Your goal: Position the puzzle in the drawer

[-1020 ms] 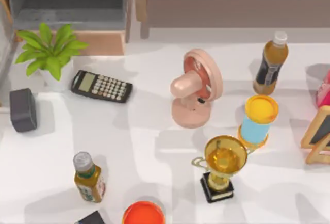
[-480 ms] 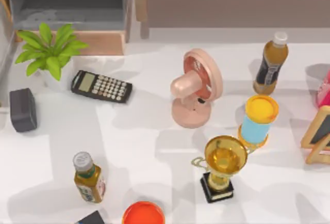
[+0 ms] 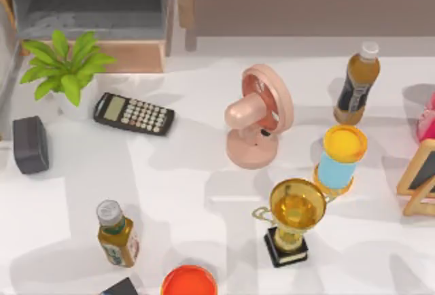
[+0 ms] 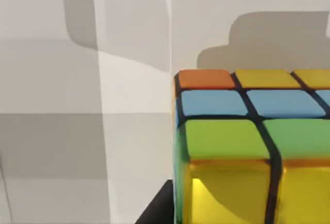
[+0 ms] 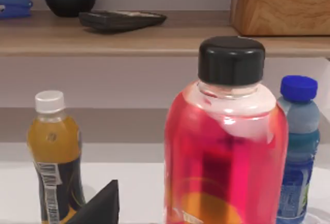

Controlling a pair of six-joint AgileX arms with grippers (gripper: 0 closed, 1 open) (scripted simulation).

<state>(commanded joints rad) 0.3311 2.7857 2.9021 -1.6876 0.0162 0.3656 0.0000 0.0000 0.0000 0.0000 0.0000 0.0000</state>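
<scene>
While the puzzle (image 4: 242,146) sits right up against the left wrist camera, these lines set out the step in hand.

Puzzle: a twisty cube with orange, yellow, blue and green tiles, immediately in front of the left hand and almost touching its dark tip (image 4: 154,211); pale worktop (image 4: 77,131) lies beyond it.

Left hand: I cannot tell whether its fingers are wide, narrow or closed on the cube.

Drawer: open at the far left corner of the worktop, dark grey inside (image 3: 88,3), peach-wood front panel (image 3: 132,56) facing the worktop; well apart from where the left hand looks.

Right hand: idle near a red bottle (image 5: 227,146), an amber bottle (image 5: 54,157) and a blue-capped bottle (image 5: 296,152); finger state unclear.

Doing it well: I judge the cube must be squarely gripped, lifted clear of the plant (image 3: 64,64) and calculator (image 3: 132,113), carried over the front panel, then lowered inside before release.

Risk: a corner grip could let the cube twist or slip.
</scene>
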